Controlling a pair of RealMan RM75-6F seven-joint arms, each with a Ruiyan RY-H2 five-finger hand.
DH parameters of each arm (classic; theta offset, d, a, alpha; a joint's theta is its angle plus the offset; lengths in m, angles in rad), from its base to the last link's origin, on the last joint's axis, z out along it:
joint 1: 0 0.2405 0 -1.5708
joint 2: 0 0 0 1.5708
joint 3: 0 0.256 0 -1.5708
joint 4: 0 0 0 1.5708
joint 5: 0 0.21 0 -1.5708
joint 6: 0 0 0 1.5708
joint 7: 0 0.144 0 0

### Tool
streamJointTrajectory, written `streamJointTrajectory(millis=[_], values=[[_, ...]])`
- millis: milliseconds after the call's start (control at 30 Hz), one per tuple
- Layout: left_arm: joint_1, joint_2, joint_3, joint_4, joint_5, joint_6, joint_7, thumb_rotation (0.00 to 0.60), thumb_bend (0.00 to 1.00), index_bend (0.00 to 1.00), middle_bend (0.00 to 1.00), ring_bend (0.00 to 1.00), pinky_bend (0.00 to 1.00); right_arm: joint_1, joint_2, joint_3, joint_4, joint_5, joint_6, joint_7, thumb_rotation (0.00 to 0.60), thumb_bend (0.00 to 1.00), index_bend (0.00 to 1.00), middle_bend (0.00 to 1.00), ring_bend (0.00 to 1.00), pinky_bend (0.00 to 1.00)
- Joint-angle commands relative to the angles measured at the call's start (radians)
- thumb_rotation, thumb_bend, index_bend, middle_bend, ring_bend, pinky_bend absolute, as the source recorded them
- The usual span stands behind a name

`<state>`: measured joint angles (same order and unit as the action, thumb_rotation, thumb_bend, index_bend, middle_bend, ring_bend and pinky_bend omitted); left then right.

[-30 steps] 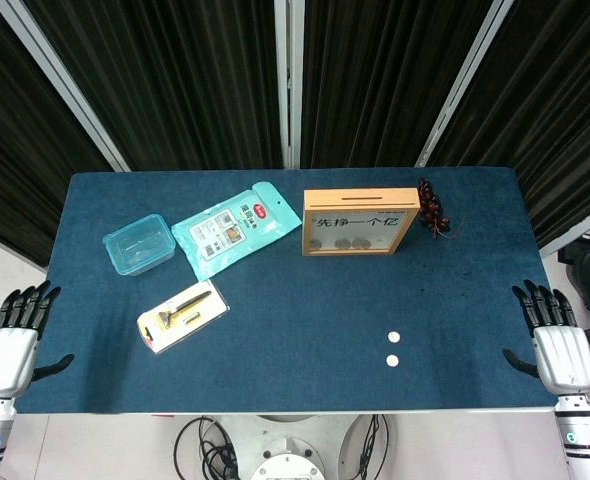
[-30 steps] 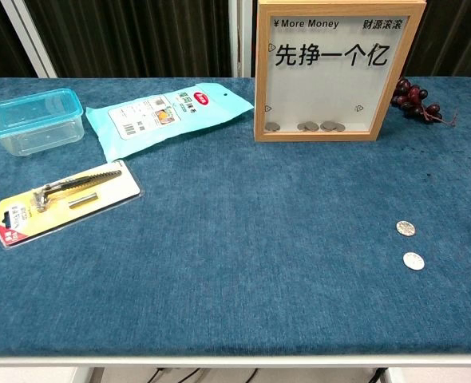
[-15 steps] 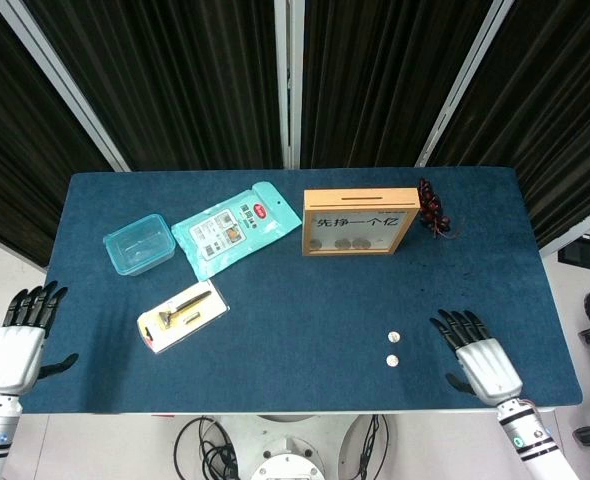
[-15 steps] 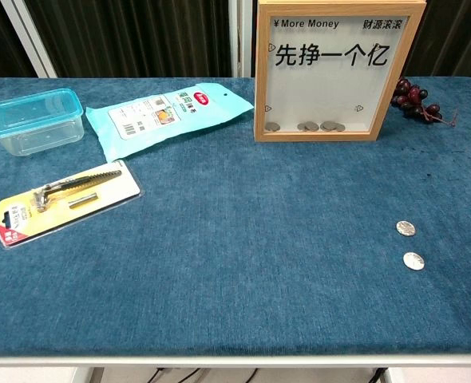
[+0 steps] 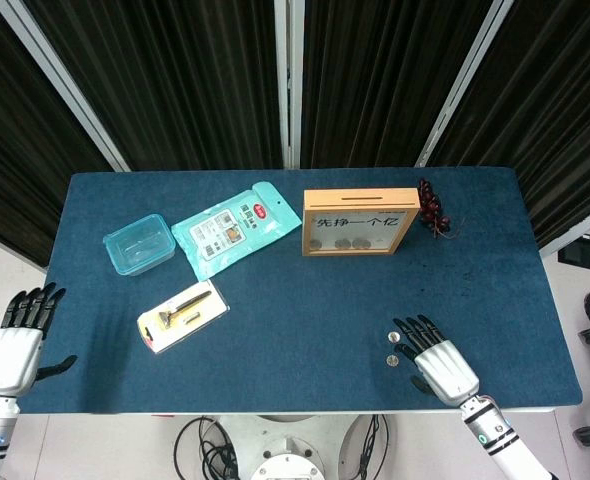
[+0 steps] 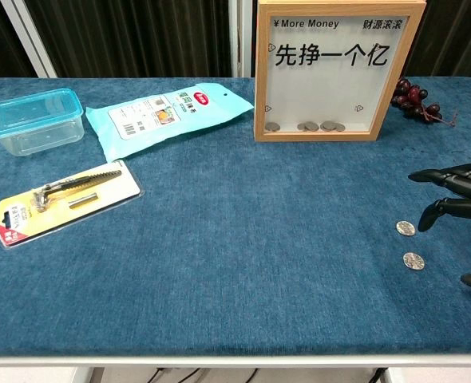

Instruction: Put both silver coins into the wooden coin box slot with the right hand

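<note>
- My right hand (image 5: 437, 360) hangs low over the table (image 5: 305, 310) with its fingers spread and nothing in it; in the chest view the dark fingertips (image 6: 451, 179) reach in from the right edge.
- Closest to me is the near coin (image 5: 392, 360), just off my thumb side, lying flat on the blue cloth. I cannot tell whether any finger touches it.
- The far coin (image 5: 395, 337) lies just ahead of it, right beside my fingertips, the 2 coins close together but apart.
- I judge this to be the approach for the 1st pick: neither coin is lifted yet, so the task is barely begun.
- The next move calls for a fine pinch, thumb against a fingertip, on 1 flat coin; the soft cloth may let the edge tip up, but a thin coin can easily slip.
- Well ahead of my hand, slightly toward my left, stands the wooden coin box (image 5: 360, 221), upright, with its slot (image 5: 361, 191) in the top edge and a few coins already at the bottom behind the pane.
- After the pick I would need to turn the coin on edge to line it up with that narrow slot.
- Far off to the side, my left hand (image 5: 17, 338) waits over the table's left edge, fingers apart, holding nothing.
</note>
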<state>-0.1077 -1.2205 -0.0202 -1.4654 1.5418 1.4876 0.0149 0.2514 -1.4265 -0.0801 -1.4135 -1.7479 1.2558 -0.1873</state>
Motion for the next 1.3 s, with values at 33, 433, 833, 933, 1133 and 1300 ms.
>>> streamJointTrajectory(millis=[33,433,833,933,1133,1300], values=[[-0.001,-0.001,0.0,0.003,0.0,-0.003,-0.003,0.6,0.0,0.0,0.0,0.0,0.0,0.006,-0.022,0.003,0.026,0.0,0.004,-0.005,0.6,0.2,0.36,0.0,0.0,0.0],[-0.005,-0.008,0.002,0.03,-0.003,-0.012,-0.03,0.6,0.0,0.0,0.0,0.0,0.0,0.013,-0.085,-0.017,0.12,0.004,0.002,0.047,0.6,0.29,0.34,0.0,0.0,0.0],[-0.005,-0.016,0.002,0.054,-0.003,-0.01,-0.052,0.6,0.0,0.0,0.0,0.0,0.0,0.021,-0.123,-0.033,0.165,0.004,0.001,0.079,0.6,0.3,0.28,0.0,0.0,0.0],[-0.004,-0.017,0.002,0.057,-0.003,-0.009,-0.057,0.6,0.0,0.0,0.0,0.0,0.0,0.02,-0.133,-0.036,0.182,0.0,0.01,0.079,0.6,0.3,0.28,0.0,0.0,0.0],[-0.006,-0.019,0.002,0.062,-0.004,-0.012,-0.063,0.6,0.0,0.0,0.0,0.0,0.0,0.021,-0.144,-0.037,0.2,-0.002,0.023,0.084,0.6,0.31,0.27,0.0,0.0,0.0],[-0.006,-0.019,0.002,0.064,-0.004,-0.013,-0.066,0.6,0.0,0.0,0.0,0.0,0.0,0.022,-0.148,-0.038,0.207,-0.002,0.031,0.088,0.6,0.31,0.29,0.0,0.0,0.0]])
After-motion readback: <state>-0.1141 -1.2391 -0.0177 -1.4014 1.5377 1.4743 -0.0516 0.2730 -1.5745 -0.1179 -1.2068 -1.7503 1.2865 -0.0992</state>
